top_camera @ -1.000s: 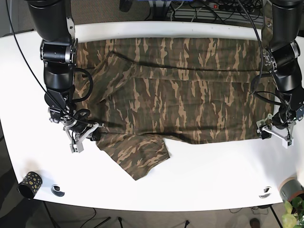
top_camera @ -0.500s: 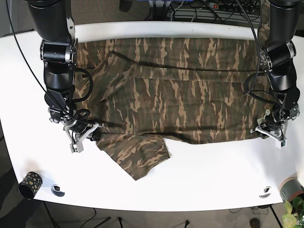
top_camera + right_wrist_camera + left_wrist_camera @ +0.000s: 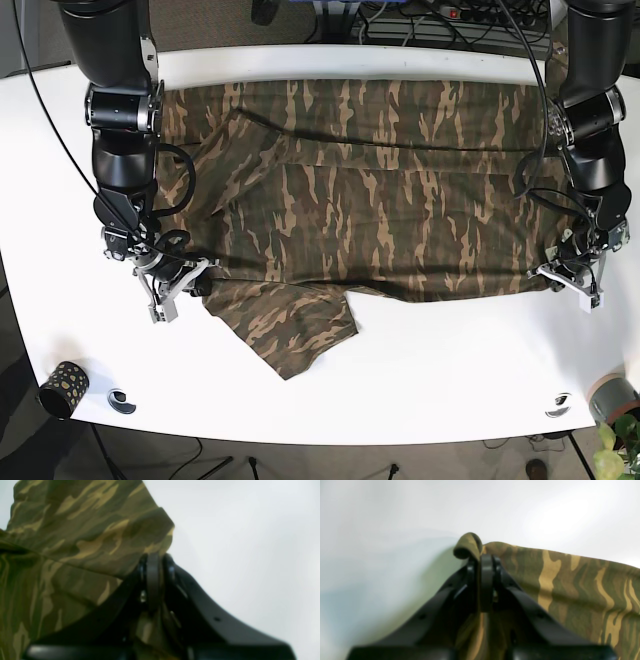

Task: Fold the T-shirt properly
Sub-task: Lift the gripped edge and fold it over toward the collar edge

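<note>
A camouflage T-shirt (image 3: 380,190) lies spread across the white table (image 3: 430,370), with one sleeve (image 3: 290,325) sticking out toward the front. My left gripper (image 3: 563,277) is at the shirt's front right corner. In the left wrist view the gripper (image 3: 482,560) is shut on the curled shirt edge (image 3: 467,546). My right gripper (image 3: 180,283) is at the front left, beside the sleeve. In the right wrist view the gripper (image 3: 153,562) is shut on a fold of the shirt (image 3: 100,535).
A dark patterned cup (image 3: 63,385) and a small round object (image 3: 121,401) sit at the front left. Another small round object (image 3: 558,405) and a grey pot with a plant (image 3: 615,400) sit at the front right. Cables (image 3: 440,15) lie behind the table.
My left gripper has moved inward to the shirt's front right corner and closed on its edge. The right arm has stayed put.
</note>
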Controlling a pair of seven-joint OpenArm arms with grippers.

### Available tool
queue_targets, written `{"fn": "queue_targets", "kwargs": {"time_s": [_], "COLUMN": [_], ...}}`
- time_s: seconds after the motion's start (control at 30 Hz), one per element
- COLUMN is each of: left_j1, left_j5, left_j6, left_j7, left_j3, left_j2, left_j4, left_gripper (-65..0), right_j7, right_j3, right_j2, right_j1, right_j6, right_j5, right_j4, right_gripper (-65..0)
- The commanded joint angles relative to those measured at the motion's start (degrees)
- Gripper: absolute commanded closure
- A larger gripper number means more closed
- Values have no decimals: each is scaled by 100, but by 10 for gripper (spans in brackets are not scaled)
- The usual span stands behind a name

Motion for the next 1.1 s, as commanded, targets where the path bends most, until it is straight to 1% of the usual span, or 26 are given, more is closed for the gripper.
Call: {"fn": "queue_targets", "kwargs": {"time_s": [0.0, 0.07, 0.27, 0.33, 0.53, 0.67, 0.73, 0.8, 0.87, 0.97, 1.07], "left_j1": [-159, -133, 140, 245, 597, 826, 984, 1151, 1379, 1608, 1801], "left_j5": [-30, -30, -48, -48, -48, -57, -171, -329, -593, -769, -822], "left_j6": [-19, -28, -28, -28, -28, -28, -28, -28, -28, -28, -28], "left_j7": [-23, 38, 504, 654, 1084, 1216, 1348, 1410, 1489, 1744, 1937], "left_j3": [7, 7, 7, -2, -11, -19, -19, -28, -142, -406, -564], "left_j2": [-79, -79, -53, 26, 79, 79, 70, 53, 44, 44, 53], "left_j4": [334, 712, 1688, 2057, 3024, 3402, 3701, 3912, 4220, 4483, 4729], "left_gripper": [0, 0, 0, 0, 0, 0, 0, 0, 0, 0, 0], "right_j7": [-1, -186, -608, -766, -1118, -1417, -1654, -1768, -1865, -2085, -2243], "right_j3": [21, 21, 21, 21, 39, 373, 592, 724, 883, 997, 1085], "right_j2": [98, 107, 133, 230, 353, 388, 388, 388, 388, 388, 388], "right_j1": [145, 83, -40, -119, -515, -805, -972, -1139, -1420, -1754, -2088], "right_j6": [36, 36, 36, 36, 36, 45, 63, 63, 63, 63, 63], "right_j5": [106, 106, 106, 106, 106, 106, 106, 106, 106, 106, 106], "right_j4": [472, 762, 1527, 1843, 2819, 3426, 3786, 4076, 4507, 5043, 5474], "right_gripper": [0, 0, 0, 0, 0, 0, 0, 0, 0, 0, 0]}}
